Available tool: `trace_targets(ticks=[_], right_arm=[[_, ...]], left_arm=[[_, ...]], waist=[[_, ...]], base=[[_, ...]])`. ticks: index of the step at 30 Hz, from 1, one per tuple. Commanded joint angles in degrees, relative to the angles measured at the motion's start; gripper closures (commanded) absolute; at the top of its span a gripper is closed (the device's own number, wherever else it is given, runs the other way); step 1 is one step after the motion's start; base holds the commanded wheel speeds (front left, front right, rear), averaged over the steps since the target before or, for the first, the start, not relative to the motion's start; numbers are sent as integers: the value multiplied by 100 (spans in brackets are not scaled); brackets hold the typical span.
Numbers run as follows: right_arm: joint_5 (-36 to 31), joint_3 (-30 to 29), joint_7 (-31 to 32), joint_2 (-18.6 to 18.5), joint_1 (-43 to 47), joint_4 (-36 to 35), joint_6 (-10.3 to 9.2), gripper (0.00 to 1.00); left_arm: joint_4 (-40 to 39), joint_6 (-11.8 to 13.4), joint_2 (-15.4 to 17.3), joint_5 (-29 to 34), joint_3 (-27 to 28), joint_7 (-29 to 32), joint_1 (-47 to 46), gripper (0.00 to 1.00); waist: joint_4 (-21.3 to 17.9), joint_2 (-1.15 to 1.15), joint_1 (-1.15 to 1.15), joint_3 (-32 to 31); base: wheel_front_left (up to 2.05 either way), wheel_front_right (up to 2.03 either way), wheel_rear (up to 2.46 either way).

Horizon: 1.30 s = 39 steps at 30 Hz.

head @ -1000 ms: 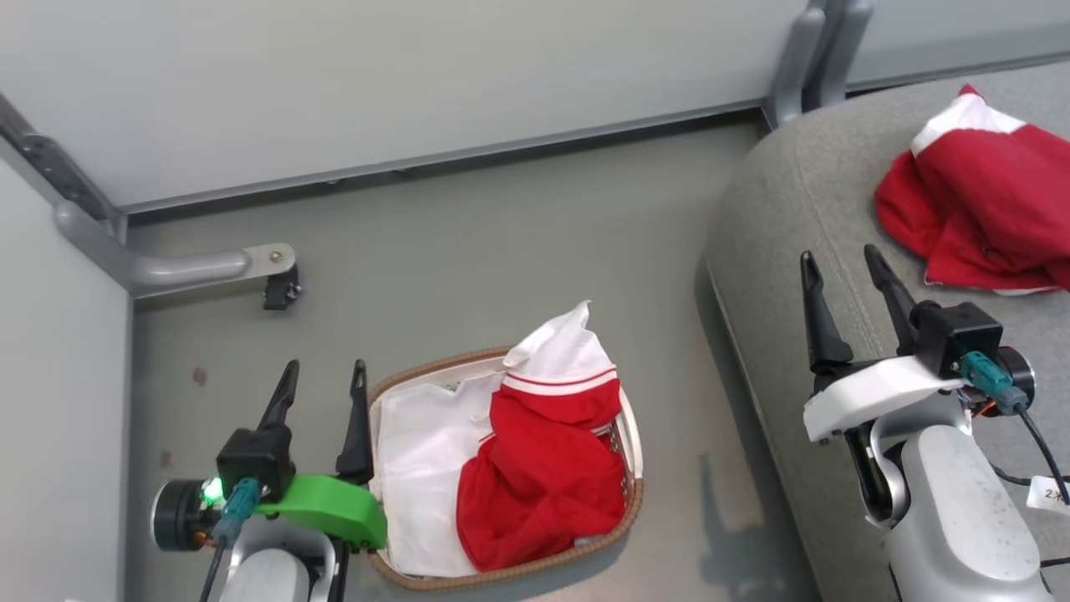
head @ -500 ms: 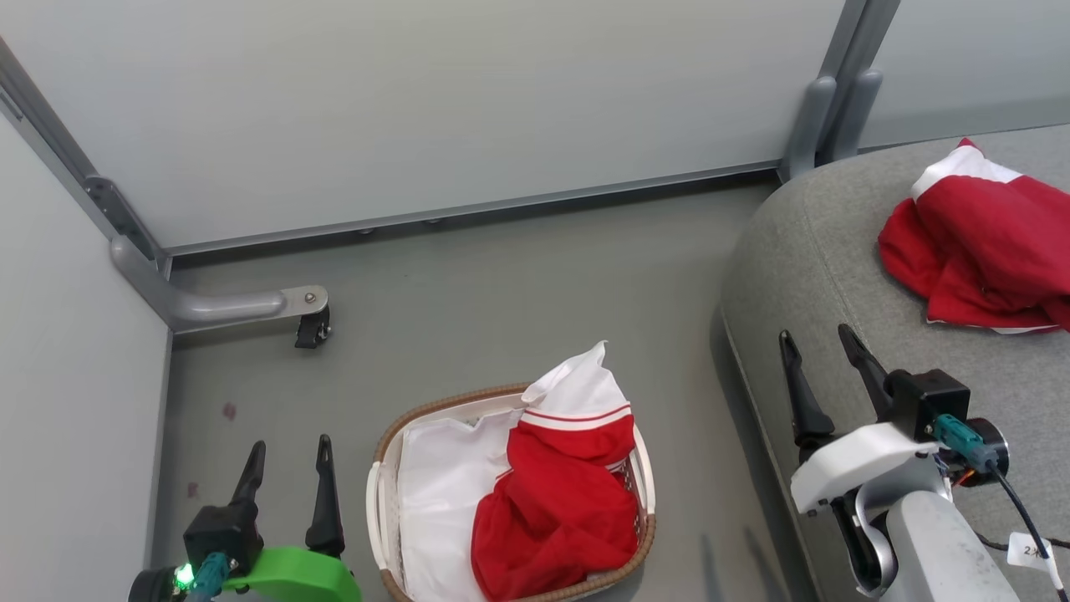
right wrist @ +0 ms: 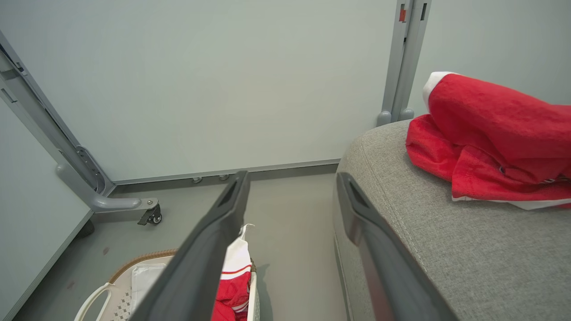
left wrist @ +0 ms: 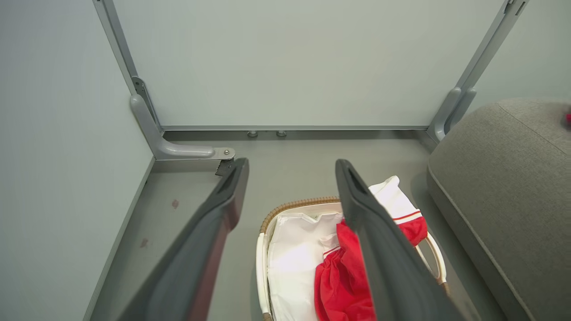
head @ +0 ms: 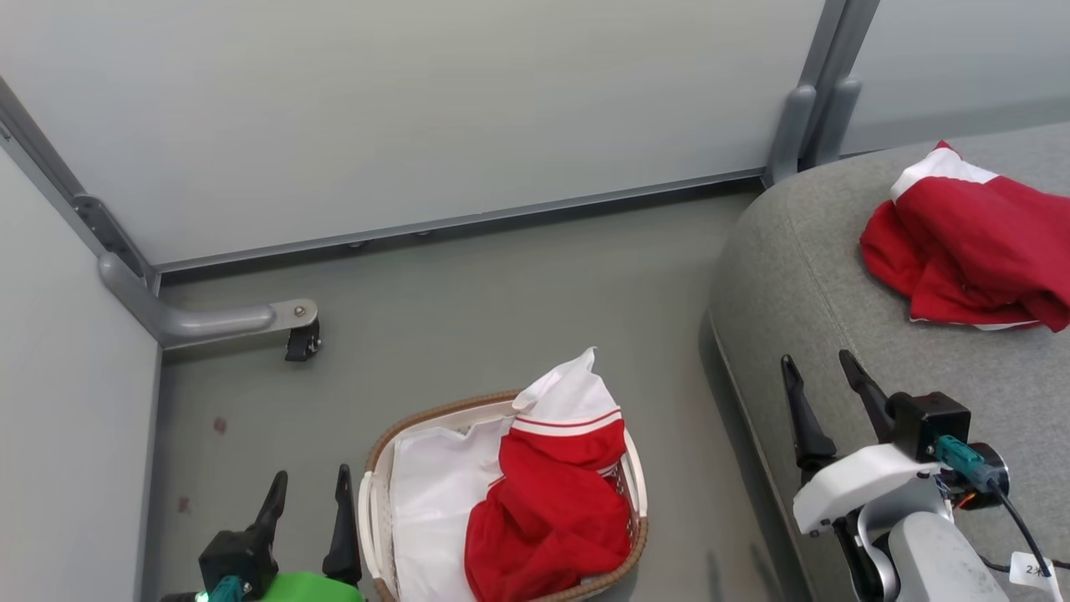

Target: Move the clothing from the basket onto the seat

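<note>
Clothing (head: 547, 510): one garment is heaped in the basket (head: 435, 411), right side; judged soft and light, best pinched at its raised white fold. Left gripper (head: 311, 472) and right gripper (head: 815, 358) are held spread, empty.

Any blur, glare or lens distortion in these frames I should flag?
Head view: even, soft light, no glare; the large grey fabric seat throws a faint shadow on the floor. Left wrist view: wide-angle bend leans the wall posts outward; the fingers of the left gripper soften toward the bottom edge. Right wrist view: the bright red garment on the seat is sharp.
</note>
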Motion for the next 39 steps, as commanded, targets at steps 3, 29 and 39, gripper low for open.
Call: trace_targets(ticks=[3,29,39], right_arm=[[-24,10,-11,-21,-177,-107,-6,0],[535,723,-11,-19,-1715,-1402,-6,0],[777,920,-11,-16,-2022,-1906,-6,0]], left_arm=[[66,-81,10,-101,-120,3,-261,0],[1605,-350,77,-595,-791,3,-2839,0],[2421,-352,358,-916,-1339,3,-3770,0]], waist=[[-27,0,0,221],[-1100,0,0,2786],[-1382,0,0,3644]], base=[[0,0,0],[0,0,0],[0,0,0]])
